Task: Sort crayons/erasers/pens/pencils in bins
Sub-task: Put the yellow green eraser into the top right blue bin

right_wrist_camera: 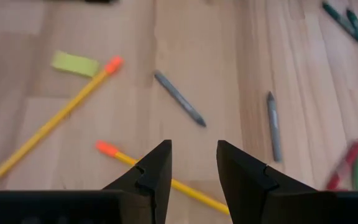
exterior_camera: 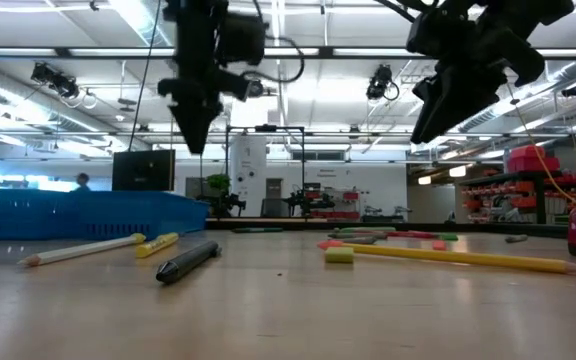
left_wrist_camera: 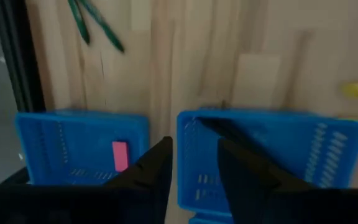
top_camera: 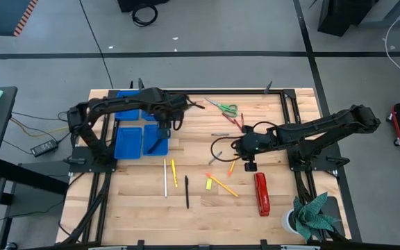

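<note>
**Left claw above the blue bins, right claw over scattered pencils**

The left claw (left_wrist_camera: 194,180) hangs over the bins (top_camera: 136,132), its fingers parted with nothing between them. Below it one bright-blue bin holds a small pink eraser (left_wrist_camera: 120,155); the bin beside it shows a dark thin stick, probably a pen, though the view is blurred. The right claw (right_wrist_camera: 193,177) hovers mid-table, fingers apart and empty, above a yellow pencil with an orange tip (right_wrist_camera: 160,178). Near it lie another yellow pencil (right_wrist_camera: 55,127), a yellow eraser (right_wrist_camera: 74,63) and two grey crayons (right_wrist_camera: 179,98). Toward the table's (top_camera: 207,215) front edge lie a white pencil (top_camera: 164,178), a yellow crayon or marker and a black pen (top_camera: 186,192).
</note>
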Robot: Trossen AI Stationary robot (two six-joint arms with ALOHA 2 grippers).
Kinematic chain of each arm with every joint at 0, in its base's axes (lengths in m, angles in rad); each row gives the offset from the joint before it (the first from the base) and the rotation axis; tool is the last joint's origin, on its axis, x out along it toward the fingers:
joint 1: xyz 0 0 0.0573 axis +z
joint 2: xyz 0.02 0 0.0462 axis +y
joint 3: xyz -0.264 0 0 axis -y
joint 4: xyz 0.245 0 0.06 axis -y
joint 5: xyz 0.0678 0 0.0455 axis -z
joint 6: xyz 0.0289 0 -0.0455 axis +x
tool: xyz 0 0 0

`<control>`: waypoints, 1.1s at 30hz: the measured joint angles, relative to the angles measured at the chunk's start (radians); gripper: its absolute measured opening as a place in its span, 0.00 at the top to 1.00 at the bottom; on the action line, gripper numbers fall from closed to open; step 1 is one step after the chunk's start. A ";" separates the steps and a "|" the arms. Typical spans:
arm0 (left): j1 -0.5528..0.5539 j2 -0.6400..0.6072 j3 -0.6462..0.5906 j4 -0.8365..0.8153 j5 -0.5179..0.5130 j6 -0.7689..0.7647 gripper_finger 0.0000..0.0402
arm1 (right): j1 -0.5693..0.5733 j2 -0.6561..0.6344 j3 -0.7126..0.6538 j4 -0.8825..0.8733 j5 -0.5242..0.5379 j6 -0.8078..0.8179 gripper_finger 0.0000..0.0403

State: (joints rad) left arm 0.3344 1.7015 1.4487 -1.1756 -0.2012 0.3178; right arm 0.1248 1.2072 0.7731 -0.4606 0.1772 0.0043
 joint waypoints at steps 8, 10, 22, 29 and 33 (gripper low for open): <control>-0.088 -0.131 -0.066 0.228 -0.006 -0.095 0.75 | 0.183 0.078 0.001 0.163 -0.041 -0.079 0.67; -0.117 -0.166 -0.104 0.304 -0.008 -0.114 0.77 | 0.224 0.116 0.001 0.231 -0.050 -0.094 0.67; -0.237 -0.345 -0.347 0.850 -0.076 0.009 0.84 | 0.341 0.491 0.168 0.405 0.168 -0.131 0.67; -0.208 -0.460 -0.548 1.158 -0.074 0.098 0.88 | 0.339 0.718 0.526 -0.007 0.318 -0.012 0.67; -0.169 -0.504 -0.590 1.213 -0.074 0.113 0.89 | 0.343 0.795 0.660 -0.106 0.305 0.076 0.67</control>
State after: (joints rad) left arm 0.1652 1.1975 0.8586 0.0376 -0.2750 0.4309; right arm 0.4676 2.0024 1.4328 -0.5669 0.4824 0.0805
